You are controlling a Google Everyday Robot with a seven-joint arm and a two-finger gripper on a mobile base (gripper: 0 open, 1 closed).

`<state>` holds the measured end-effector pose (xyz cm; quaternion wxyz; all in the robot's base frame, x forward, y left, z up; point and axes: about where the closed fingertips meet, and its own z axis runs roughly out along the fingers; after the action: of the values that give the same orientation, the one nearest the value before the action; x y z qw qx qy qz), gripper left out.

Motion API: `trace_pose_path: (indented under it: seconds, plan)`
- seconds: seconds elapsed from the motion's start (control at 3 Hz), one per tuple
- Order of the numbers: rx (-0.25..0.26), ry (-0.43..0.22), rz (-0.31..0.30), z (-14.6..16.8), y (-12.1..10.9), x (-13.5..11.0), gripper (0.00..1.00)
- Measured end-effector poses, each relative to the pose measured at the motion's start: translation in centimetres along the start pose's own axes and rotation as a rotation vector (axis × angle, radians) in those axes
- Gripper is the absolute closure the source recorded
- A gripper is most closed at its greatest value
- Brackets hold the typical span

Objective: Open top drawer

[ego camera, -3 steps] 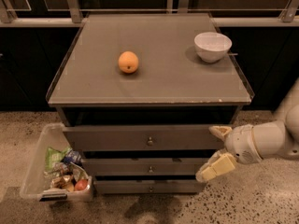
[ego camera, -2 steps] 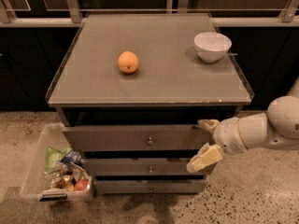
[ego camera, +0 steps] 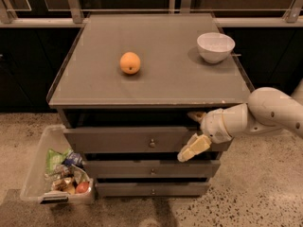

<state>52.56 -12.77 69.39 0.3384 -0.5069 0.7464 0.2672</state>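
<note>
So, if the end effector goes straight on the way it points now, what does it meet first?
Probably the front of the top drawer, near its round knob. The end effector points left toward it with fingers spread, though depth is unclear.

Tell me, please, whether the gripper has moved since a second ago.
Yes: the gripper has moved left along the top drawer front, closer to its knob.

White two-finger gripper (ego camera: 193, 132), fingers (ego camera: 193, 148) spread, sits before the right end of the widest grey top drawer (ego camera: 118, 140) and hides that stretch of its front. White robot arm (ego camera: 270, 112) is cut by the right edge. Drawer interior is dark. Clear plastic bin (ego camera: 33, 178), near left: contents too small to identify.
</note>
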Motion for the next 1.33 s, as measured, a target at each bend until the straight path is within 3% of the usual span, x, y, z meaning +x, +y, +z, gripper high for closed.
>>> trace_pose_path:
  seconds: [0.33, 1.0, 1.33]
  plan:
    - [0.032, 0.001, 0.012, -0.1, 0.4, 0.2, 0.0]
    - [0.167, 0.089, -0.037, 2.0, 0.5, 2.6, 0.0]
    - [0.167, 0.089, -0.037, 2.0, 0.5, 2.6, 0.0]
